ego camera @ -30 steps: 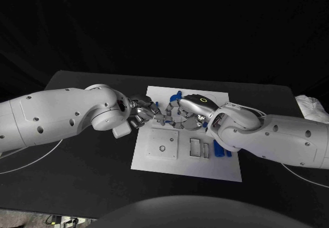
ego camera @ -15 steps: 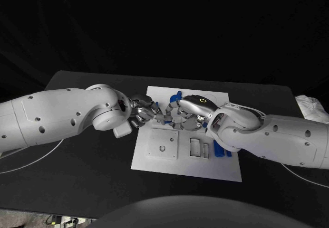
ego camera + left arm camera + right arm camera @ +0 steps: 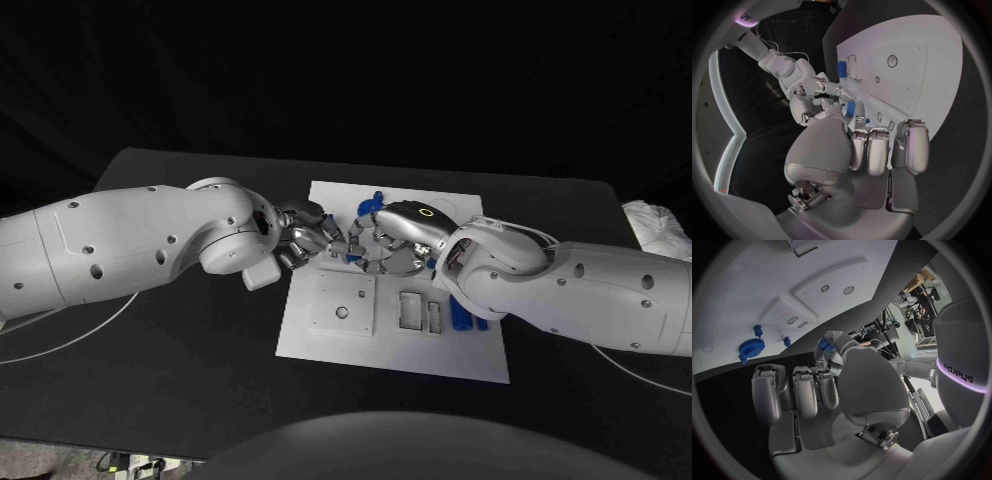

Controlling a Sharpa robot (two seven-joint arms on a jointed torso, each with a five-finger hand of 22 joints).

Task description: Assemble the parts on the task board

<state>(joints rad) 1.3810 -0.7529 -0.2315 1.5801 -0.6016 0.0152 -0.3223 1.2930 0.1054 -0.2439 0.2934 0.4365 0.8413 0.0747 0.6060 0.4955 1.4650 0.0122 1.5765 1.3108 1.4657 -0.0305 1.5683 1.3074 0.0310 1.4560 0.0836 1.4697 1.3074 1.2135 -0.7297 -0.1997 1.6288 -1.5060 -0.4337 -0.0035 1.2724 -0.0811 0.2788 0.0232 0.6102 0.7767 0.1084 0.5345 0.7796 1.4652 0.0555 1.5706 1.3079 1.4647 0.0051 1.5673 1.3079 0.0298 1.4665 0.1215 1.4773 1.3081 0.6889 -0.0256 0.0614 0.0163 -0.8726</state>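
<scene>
Slightly shifted since a second ago, the left robot hand point(image 3: 307, 243) sits a touch further right, meeting the right robot hand point(image 3: 387, 240) just above the frame's centre, over the upper part of the task board point(image 3: 346, 340). Both are at one small blue part where their fingertips meet. More blue parts point(image 3: 463, 315) lie at the board's right edge, centre-right, and a blue gear point(image 3: 752, 347) rests on the board. Everything sits on the black counter point(image 3: 173, 380).
</scene>
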